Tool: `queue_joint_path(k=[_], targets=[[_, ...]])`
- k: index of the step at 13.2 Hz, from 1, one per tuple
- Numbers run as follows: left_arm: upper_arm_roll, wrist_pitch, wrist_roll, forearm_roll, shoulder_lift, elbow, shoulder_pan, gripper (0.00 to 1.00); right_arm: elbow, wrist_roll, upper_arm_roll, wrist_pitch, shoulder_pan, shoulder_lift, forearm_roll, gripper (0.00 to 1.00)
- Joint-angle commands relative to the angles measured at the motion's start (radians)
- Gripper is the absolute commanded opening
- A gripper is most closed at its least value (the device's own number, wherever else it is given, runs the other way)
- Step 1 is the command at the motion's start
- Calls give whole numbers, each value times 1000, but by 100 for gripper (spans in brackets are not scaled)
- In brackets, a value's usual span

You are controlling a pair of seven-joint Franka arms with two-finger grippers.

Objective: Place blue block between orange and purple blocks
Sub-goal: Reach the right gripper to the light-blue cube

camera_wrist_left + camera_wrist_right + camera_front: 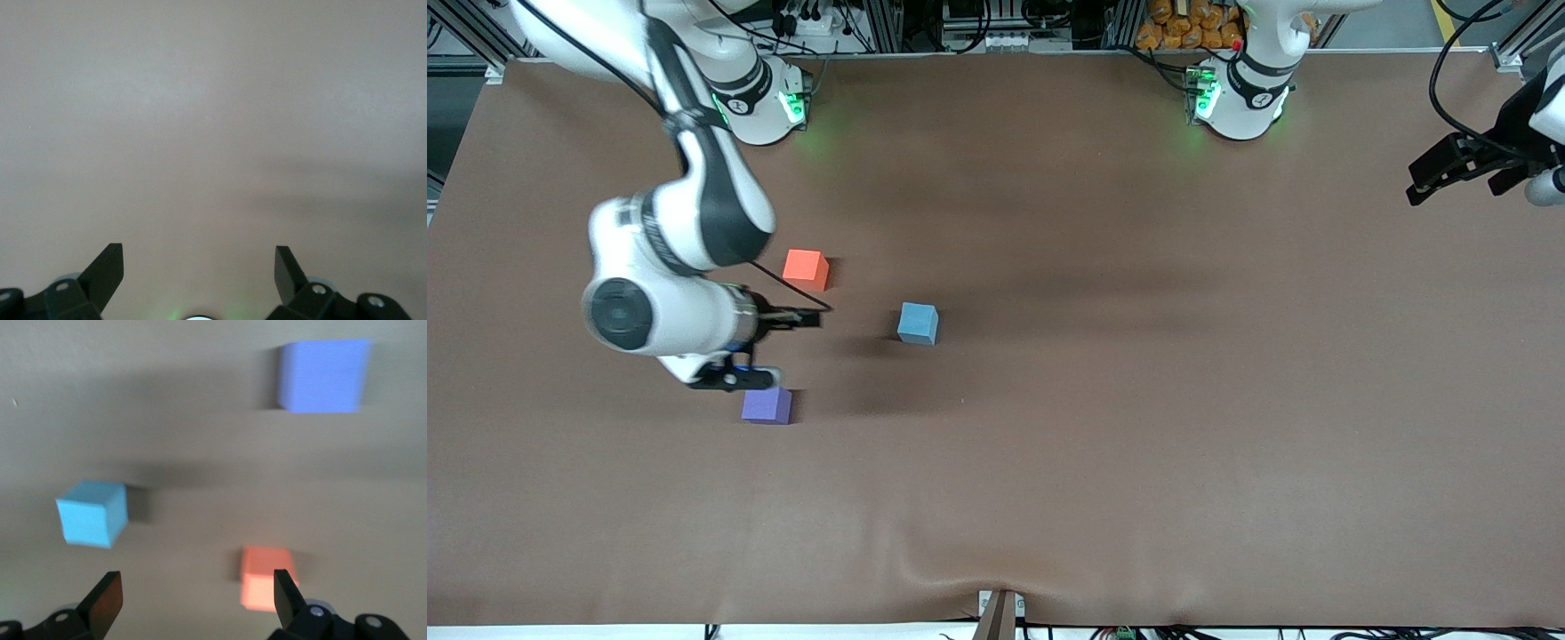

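Right gripper (193,597): fingers spread wide, holding nothing, over the table (1138,444) between the orange block (806,268) and the purple block (767,405). In the front view both of its fingers show beyond the wrist. Blue block (918,323) — resting apart from both, toward the left arm's end. Left gripper (199,273) waits with fingers spread, empty, at the table's edge — partly cut off in the front view.

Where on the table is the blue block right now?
The blue block sits alone on the brown table, not between the orange block and purple block but toward the left arm's end from them.
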Motion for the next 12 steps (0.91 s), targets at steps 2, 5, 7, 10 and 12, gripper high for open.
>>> queue_joint_path(k=[2,5,7,10,12], targets=[[-14,12,39,12,26,48,2,100,-131,74,-10,189,90,-25,80,100],[-47,-1,-18,14,20,34,7,100,-133,221,-13,297,202,27,72,100],[-61,-1,-69,12,16,25,7,100,-130,241,-13,365,255,76,68,100],[-61,-1,-60,14,10,18,11,100,-130,244,-14,433,282,150,65,100],[-60,-1,-57,14,0,2,14,100,-125,246,-16,436,306,175,58,100]])
